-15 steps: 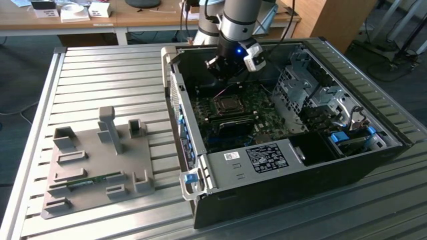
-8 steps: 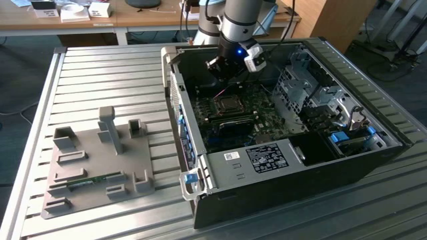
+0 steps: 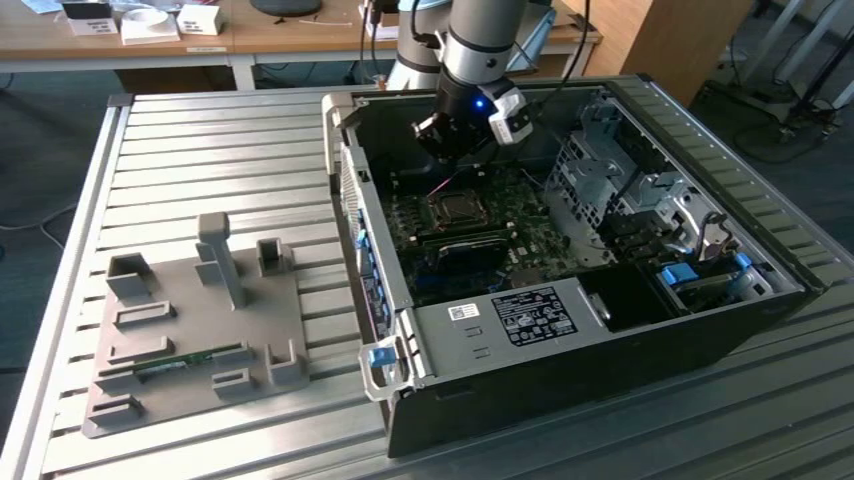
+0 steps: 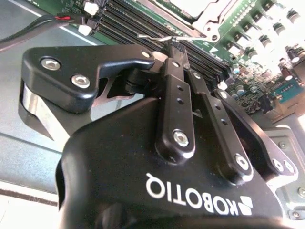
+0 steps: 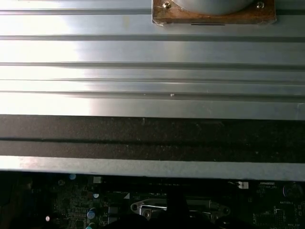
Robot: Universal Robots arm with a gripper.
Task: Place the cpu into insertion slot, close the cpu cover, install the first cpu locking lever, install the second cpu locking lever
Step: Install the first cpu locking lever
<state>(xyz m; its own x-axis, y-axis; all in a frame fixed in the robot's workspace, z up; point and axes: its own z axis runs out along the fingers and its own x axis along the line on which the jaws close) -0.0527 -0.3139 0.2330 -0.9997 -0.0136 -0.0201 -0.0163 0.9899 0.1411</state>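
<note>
Pincer [image 4: 178, 49] closed, second wrist view, cpu cover [image 4: 203, 21] beyond

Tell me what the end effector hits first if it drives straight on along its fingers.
Probably the thin wire lever lying across the end effector tip, beside the socket; the memory slots sit just behind. Depth is unclear; it may be touching now.

The arm [image 3: 475, 40] stands upright at upper centre of the exterior view. Its pincer [image 4: 177, 47] points down, fingers [image 4: 174, 90] touching.

Much of the cpu [image 4: 193, 4] out of frame in the second wrist view.
</note>
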